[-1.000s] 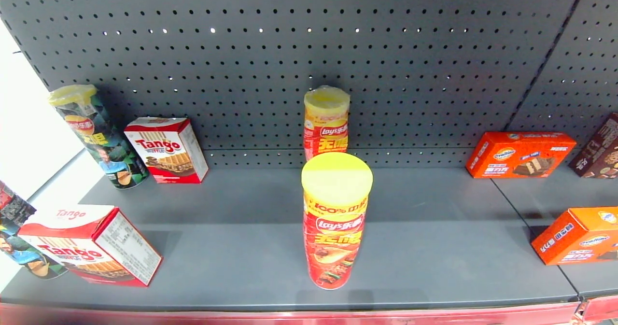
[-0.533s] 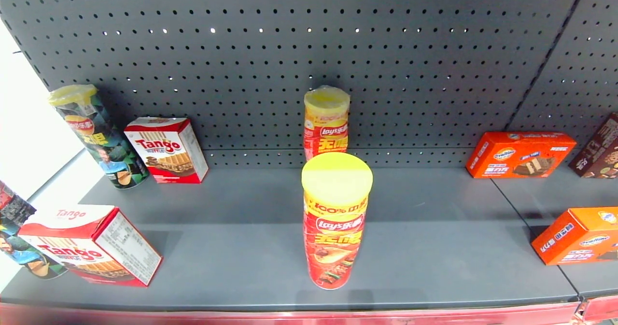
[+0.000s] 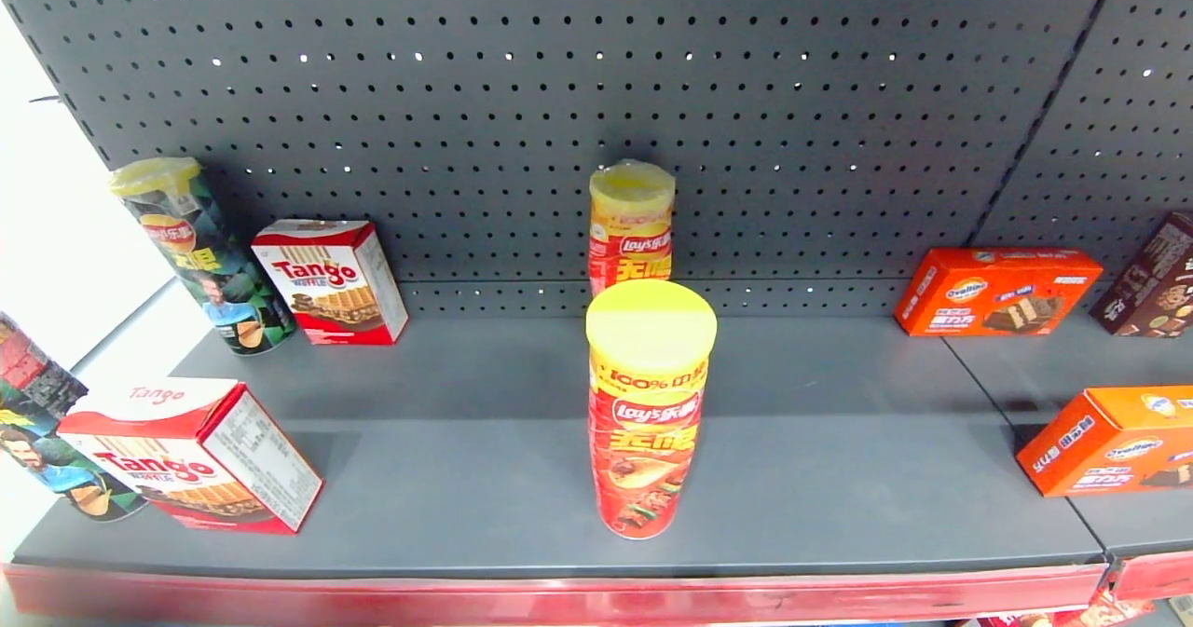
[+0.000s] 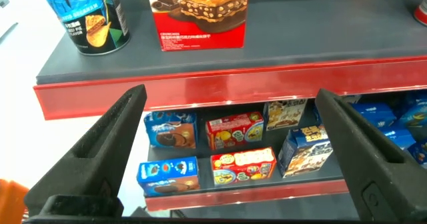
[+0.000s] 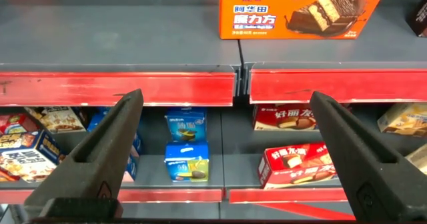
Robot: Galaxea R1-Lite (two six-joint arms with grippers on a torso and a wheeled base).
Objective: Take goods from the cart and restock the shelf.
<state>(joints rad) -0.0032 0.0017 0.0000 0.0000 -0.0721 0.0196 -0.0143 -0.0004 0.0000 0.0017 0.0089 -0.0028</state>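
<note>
At the front centre of the grey metal shelf [image 3: 839, 478], a red cylindrical chip canister with a flat yellow lid [image 3: 650, 413] stands upright. A matching red canister [image 3: 631, 226] stands behind it. The left gripper [image 4: 230, 94], jaws apart and empty, faces the red-and-white wafer box [image 4: 203, 14] beyond its fingertips. The right gripper [image 5: 227, 96], likewise spread and empty, faces an orange rectangular carton [image 5: 303, 11].

Shelf [image 3: 820, 478]: front can [image 3: 650, 413] centre, near the edge; rear can [image 3: 631, 226] directly behind it. Left rear: side can [image 3: 200, 254], wafer box [image 3: 331, 282] to its right. Right rear: snack box [image 3: 997, 290], apparently straddling the shelf seam.
</note>
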